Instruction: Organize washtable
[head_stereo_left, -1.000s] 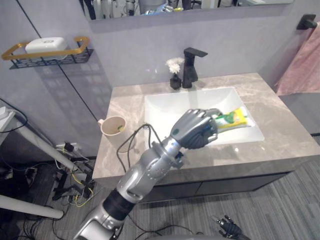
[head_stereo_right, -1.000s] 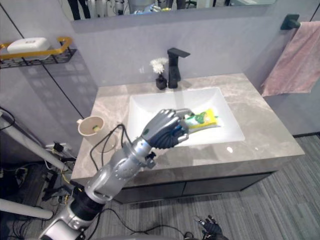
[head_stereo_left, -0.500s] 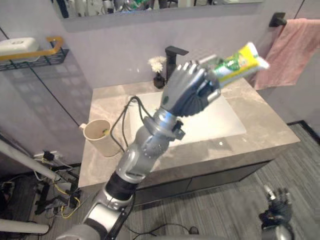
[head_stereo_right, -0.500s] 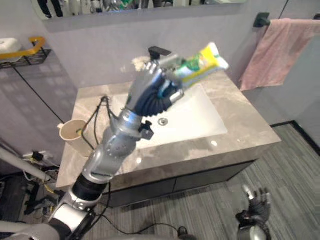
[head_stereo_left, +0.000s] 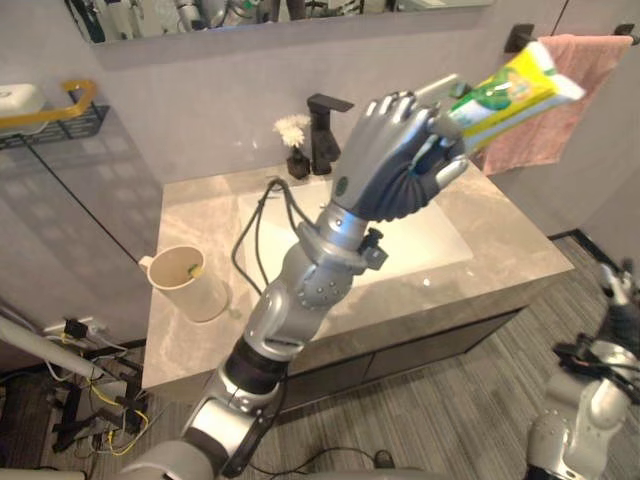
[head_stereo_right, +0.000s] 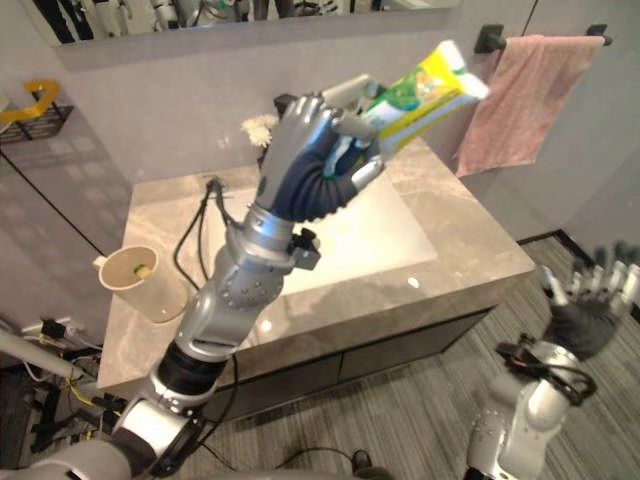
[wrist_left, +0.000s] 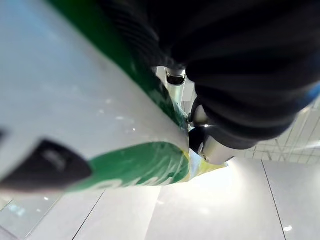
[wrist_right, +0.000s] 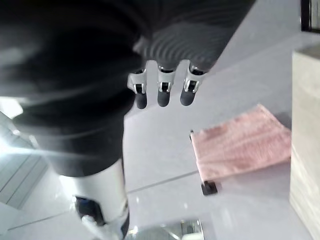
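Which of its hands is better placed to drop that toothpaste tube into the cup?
The left, probably. Its left hand grips the toothpaste tube, raised above the sink, and the cup stands on the counter's left side. The right hand is rising, open, beside the counter, holding nothing.

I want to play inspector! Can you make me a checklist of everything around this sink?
Surface: grey stone countertop with a white sink.
Job's things: toothpaste tube held high above the sink; beige cup standing on the countertop's left part.
Clutter: small flower vase beside the black faucet.
Hands: left hand curled round the tube; right hand rising at the right, fingers straight, empty.
Cables: tangle of floor cables left of the cabinet.
Surroundings: pink towel on a wall rail, gold-edged shelf, mirror.
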